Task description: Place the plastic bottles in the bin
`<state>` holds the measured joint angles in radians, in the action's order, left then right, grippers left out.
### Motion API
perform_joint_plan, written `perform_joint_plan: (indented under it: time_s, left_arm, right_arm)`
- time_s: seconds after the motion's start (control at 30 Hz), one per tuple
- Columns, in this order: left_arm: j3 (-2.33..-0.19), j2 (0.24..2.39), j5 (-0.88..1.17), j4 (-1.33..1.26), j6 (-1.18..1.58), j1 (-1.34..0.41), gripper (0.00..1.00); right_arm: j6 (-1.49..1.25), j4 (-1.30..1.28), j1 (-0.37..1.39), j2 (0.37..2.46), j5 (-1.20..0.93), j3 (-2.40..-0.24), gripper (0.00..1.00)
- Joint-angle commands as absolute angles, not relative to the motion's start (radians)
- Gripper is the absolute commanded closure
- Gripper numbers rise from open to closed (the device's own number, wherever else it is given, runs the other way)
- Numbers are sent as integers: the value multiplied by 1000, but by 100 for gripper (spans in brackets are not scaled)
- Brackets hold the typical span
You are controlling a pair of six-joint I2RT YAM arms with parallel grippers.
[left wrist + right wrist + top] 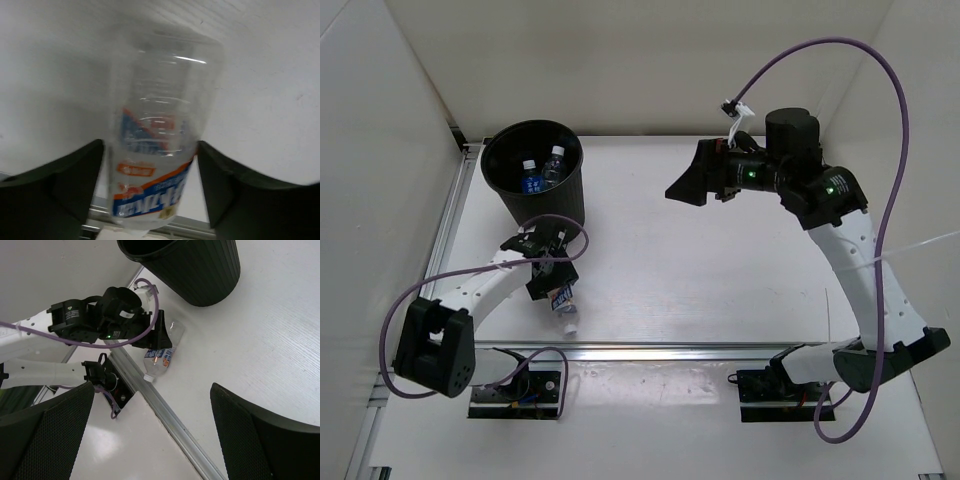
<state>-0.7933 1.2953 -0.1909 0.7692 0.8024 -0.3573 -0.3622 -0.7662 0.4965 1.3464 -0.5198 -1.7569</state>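
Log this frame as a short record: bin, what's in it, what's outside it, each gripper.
bin: black bin, upright, far left of the table
inside: at least two bottles show, a blue-label bottle and a second bottle
outside: white-red-blue label bottle, by the table's near edge
left gripper: fingers against both sides of that bottle; lifted or not, cannot tell
right gripper: open, empty, above the far right

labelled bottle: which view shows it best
Left wrist: the bottle fills the frame between the fingers, label plain. Top external shows it small, half under the left gripper; right wrist shows it far off, on its side.
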Motion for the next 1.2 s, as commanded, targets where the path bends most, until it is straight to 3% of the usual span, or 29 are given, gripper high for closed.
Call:
perform_joint_plan:
  time_s: [0.0,0.1,0.23,0.43,0.47,0.6,0.87,1.03,1.17]
  left_arm:
    - [-796,1307,-190,750,785,-362,23]
    - [-808,1307,-181,770,785,-362,46]
    - [-1021,1241,-224,874,862,-362,46]
    - [-1742,1385,-348,1052,819,-420,44]
    - [-1945,1422,-348,1072,798,-420,44]
    - [-2301,1578,-367,1080,690,-410,41]
    - [-2152,1595,-316,868,644,-287,35]
    - [-2143,1705,-397,853,597,-242,33]
    - [-2166,1781,-494,844,548,-221,25]
  right_arm:
    - [-339,-773,492,1312,-522,-1749,0]
    - [-339,-782,492,1302,-511,-1740,0]
    - [-330,-782,492,1293,-492,-1730,0]
    - [-330,-782,492,1293,-483,-1721,0]
    - [-330,-782,492,1293,-483,-1721,0]
    - [-330,-782,492,1302,-483,-1744,0]
    - [-330,-782,492,1302,-483,-1753,0]
    - [-330,-782,492,1293,-474,-1743,0]
    - [-321,-782,492,1293,-474,-1743,0]
